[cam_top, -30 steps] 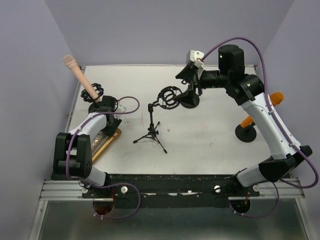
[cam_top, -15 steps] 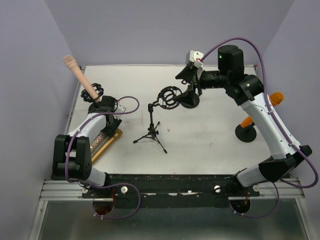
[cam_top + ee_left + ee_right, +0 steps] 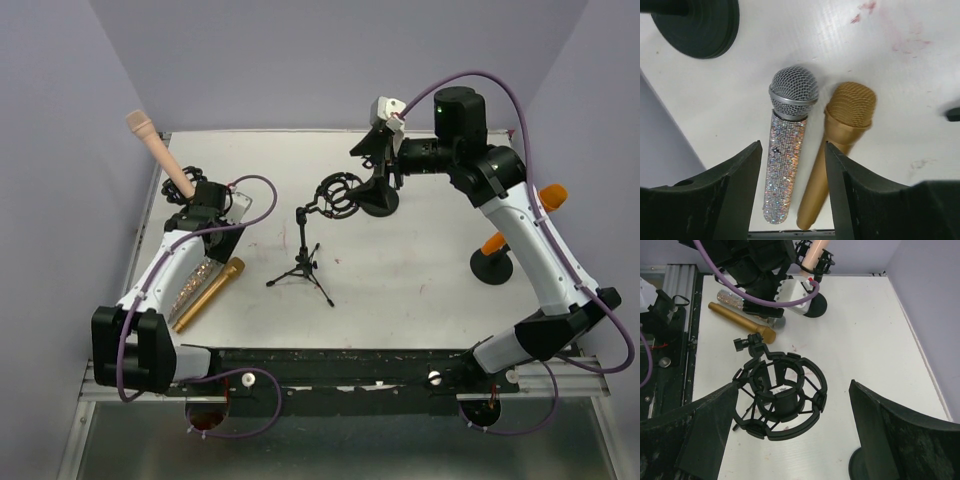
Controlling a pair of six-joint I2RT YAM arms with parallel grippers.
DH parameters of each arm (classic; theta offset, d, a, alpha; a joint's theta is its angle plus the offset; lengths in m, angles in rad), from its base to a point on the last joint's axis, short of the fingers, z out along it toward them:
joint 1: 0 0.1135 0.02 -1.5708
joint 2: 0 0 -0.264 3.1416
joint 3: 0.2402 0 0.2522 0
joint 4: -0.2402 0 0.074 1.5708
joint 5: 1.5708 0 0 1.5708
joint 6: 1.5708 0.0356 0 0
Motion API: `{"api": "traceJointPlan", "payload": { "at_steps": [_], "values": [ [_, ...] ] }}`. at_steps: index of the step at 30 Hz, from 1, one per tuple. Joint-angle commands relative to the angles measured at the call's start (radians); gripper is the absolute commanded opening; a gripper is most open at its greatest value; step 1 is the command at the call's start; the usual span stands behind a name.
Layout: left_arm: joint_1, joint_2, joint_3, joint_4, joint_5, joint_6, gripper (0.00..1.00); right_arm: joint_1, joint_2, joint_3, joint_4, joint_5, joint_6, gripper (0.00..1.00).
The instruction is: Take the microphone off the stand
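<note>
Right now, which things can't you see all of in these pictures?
- Top view: the glitter microphone is mostly hidden under the left arm.
- Left wrist view: the black round base is cut off by the top edge.
- Right wrist view: the pink microphone is cut off by the top edge.

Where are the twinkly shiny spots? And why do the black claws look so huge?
Left wrist view: light glints off the sparkly microphone; the fingers loom large, being nearest the lens. Right wrist view: fingers huge too. Top view: even light.
</note>
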Motion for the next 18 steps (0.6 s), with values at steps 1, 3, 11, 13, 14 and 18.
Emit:
{"api": "traceJointPlan", "payload": {
  "at_steps": [1, 3, 11, 13, 14, 18],
  "values": [
    [-0.01, -0.13, 0.075, -0.071, 0.256, -0.039, 0.62, 0.007, 0.047, 0.131, -0.063, 0.055, 0.027, 1.0],
    [-0.015, -0.216, 0.067, -0.035, 0.389, -0.033, 0.62, 0.007, 0.079, 0.218, -0.121, 0.078, 0.035, 1.0],
    [-0.016, -0.519, -0.086, 0.229, 0.937, 0.038, 0.63, 0.005, 0.084, 0.282, -0.255, 0.288, 0.113, 1.0],
    [-0.024, -0.573, -0.117, 0.327, 1.058, 0.012, 0.64, -0.002, 0.037, 0.175, -0.232, 0.316, 0.125, 1.0],
    [-0.033, -0.583, -0.123, 0.355, 1.104, 0.002, 0.66, -0.012, 0.018, 0.135, -0.219, 0.307, 0.134, 1.0],
    [-0.134, -0.543, -0.042, 0.297, 1.096, 0.068, 0.71, -0.061, 0.007, 0.096, -0.221, 0.211, 0.215, 0.98]
  ]
}}
